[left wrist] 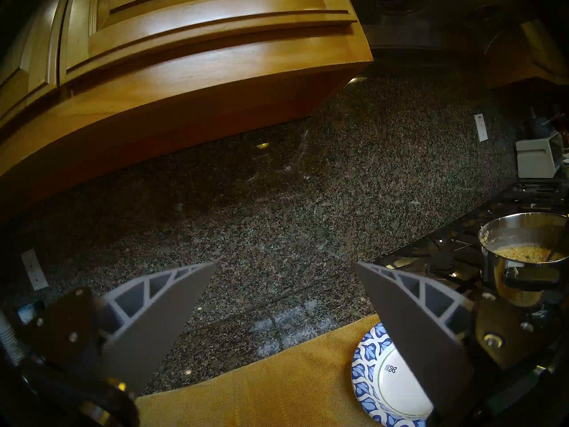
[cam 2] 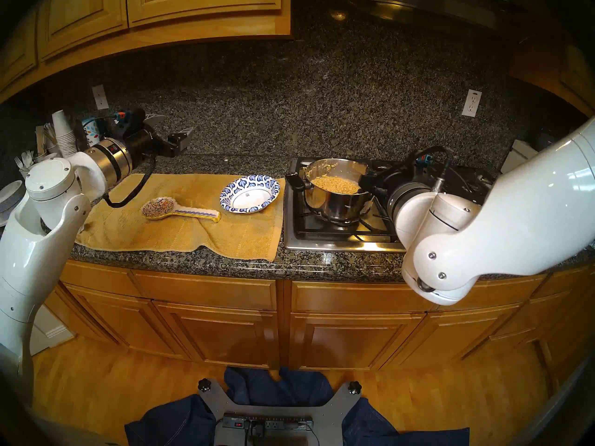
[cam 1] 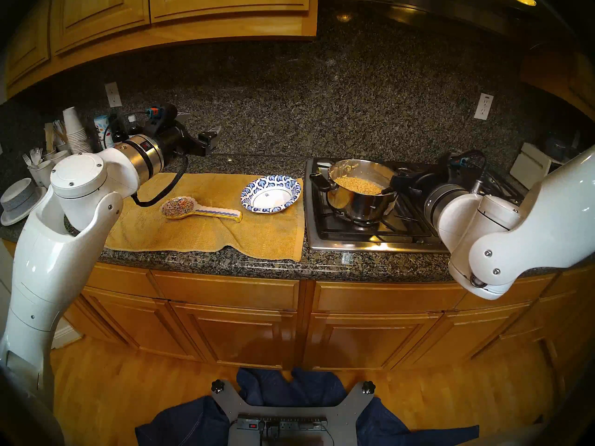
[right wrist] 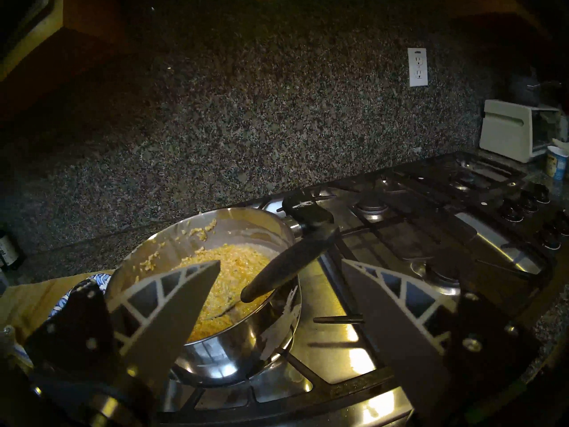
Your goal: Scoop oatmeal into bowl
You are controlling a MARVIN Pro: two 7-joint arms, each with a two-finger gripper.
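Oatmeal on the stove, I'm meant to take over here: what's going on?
The oatmeal sits in the steel pot on the stove, with a black-handled utensil resting in it, held by nothing. The right gripper is open just short of that handle. The left gripper hangs open above the yellow towel, holding nothing. The bowl on the towel is empty; nothing has been scooped in.

Shiny steel pot (cam 1: 360, 200), speckled granite counter (cam 1: 257, 262)
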